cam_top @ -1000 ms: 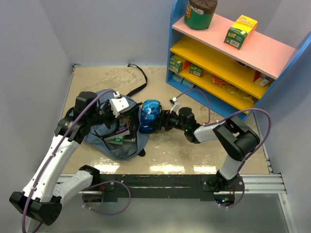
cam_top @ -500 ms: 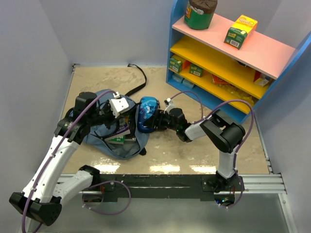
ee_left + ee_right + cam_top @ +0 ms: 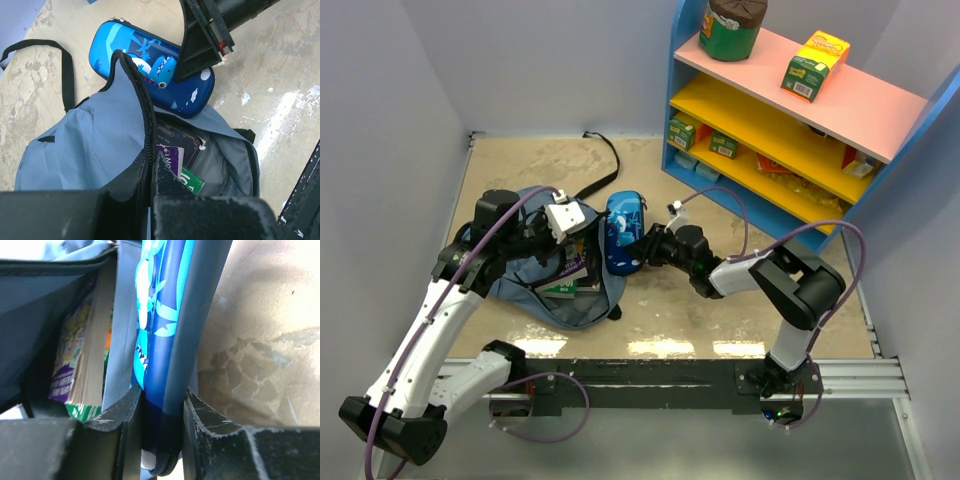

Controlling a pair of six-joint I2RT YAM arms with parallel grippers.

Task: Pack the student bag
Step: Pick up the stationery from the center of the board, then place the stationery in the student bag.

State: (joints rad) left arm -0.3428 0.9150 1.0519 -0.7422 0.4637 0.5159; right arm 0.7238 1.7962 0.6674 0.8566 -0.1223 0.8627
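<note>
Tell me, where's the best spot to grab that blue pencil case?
Across its two flat faces, coming from the right. The pencil case lies printed face up, thin enough to pinch, and the bag crowds its left side. The right gripper pinches it so.

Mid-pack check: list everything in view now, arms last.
student bag: one, slate-blue, open, left of centre
books: at least three, dark, purple, green, inside bag
pencil case: one, blue shark print, beside bag's opening
strap: one, black, beyond bag
shelf unit: one, blue, pink, yellow, far right
tub: one, green, top board
carton: one, yellow-green, top board
small boxes: two, green, lower boards
table: one, beige, beneath all
left gripper: one, black, shut on bag's rim
right gripper: one, black, shut on pencil case
</note>
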